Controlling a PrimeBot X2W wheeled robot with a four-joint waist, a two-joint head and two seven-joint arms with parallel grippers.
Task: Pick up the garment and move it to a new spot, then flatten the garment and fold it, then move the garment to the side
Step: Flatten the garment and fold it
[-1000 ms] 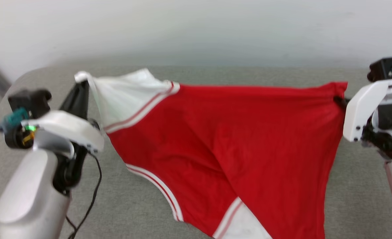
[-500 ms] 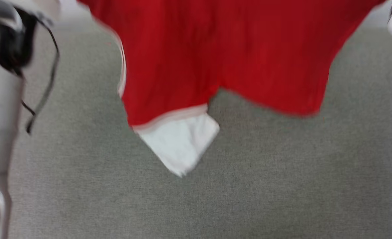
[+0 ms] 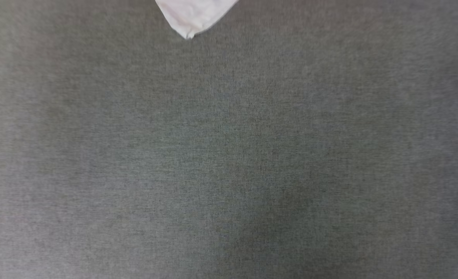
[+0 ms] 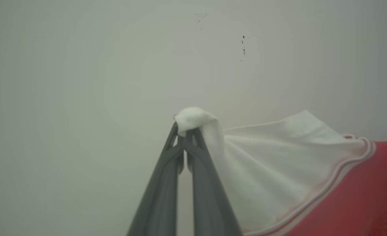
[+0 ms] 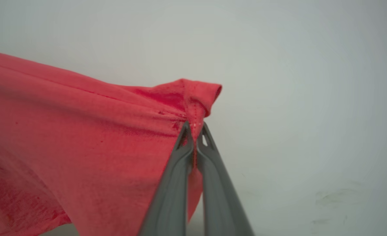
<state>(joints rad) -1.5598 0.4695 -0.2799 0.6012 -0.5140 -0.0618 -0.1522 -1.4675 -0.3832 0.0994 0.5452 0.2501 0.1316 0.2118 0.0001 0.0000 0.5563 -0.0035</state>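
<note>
The garment (image 5: pixel 82 137) is a bright red shirt with white sleeve panels and striped trim, held up in the air and stretched between my two grippers. My left gripper (image 4: pixel 184 134) is shut on the tip of a white sleeve (image 4: pixel 272 164), whose cloth bunches over the fingertips. My right gripper (image 5: pixel 194 128) is shut on a red corner of the garment, which puckers above its tips. In the head view only the hanging tip of a white sleeve panel (image 3: pixel 192 15) pokes in at the top edge.
A grey fabric surface (image 3: pixel 229 155) lies below the hanging sleeve tip. A plain pale wall (image 4: pixel 115 65) stands behind both grippers, with a few small dark specks (image 4: pixel 243 46) on it.
The head view has tilted sharply downward, so the arms and red cloth have slid out at its top. Both grippers keep their hold on the garment.
</note>
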